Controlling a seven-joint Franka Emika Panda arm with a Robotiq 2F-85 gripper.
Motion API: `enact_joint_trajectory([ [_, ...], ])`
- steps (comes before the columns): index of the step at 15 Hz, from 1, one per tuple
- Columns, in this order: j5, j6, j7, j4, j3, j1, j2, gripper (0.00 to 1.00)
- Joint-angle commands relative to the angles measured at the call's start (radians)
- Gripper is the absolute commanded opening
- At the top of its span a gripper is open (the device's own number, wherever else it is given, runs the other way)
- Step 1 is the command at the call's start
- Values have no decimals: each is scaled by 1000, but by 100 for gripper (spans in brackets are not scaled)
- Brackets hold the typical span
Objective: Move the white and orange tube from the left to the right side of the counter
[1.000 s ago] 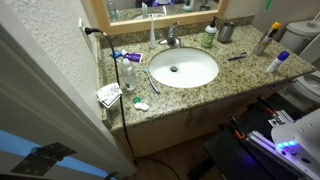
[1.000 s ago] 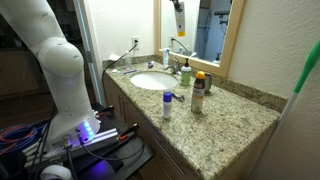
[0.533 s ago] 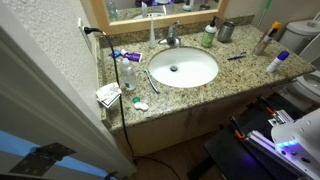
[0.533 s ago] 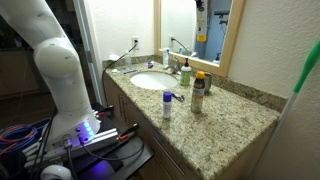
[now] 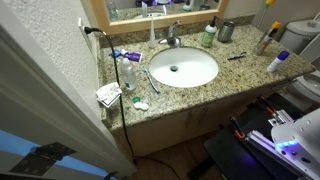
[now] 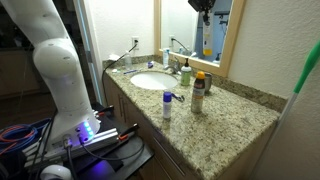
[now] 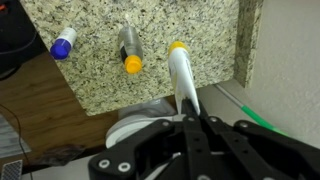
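Only the wrist view shows the grip closely. The gripper has its jaws drawn narrow on the white and orange tube. The tube points away from the camera, its orange end over the speckled counter near the wall edge. Below it lie a bottle with a yellow cap and, further off, a white bottle with a blue cap.

In an exterior view, the gripper hangs high in front of the mirror, at the top of the frame. The tube dangles from it, well above the bottles on the near part of the counter. The white arm rises from its base and leaves the frame at the top.

The overhead exterior view shows no gripper, and only the orange end of the tube at the top edge. It shows the oval sink, the faucet, and a dark cup whose contents cannot be made out.
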Motion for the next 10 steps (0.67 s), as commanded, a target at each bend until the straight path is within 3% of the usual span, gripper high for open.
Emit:
enact_joint_trajectory([
  [1, 4, -5, 91, 55, -59, -48, 125, 1],
  [5, 78, 21, 211, 61, -143, -81, 210, 1],
  [6, 32, 10, 171, 29, -132, -60, 174, 3],
  [10, 38, 25, 241, 49, -153, -67, 238, 1],
])
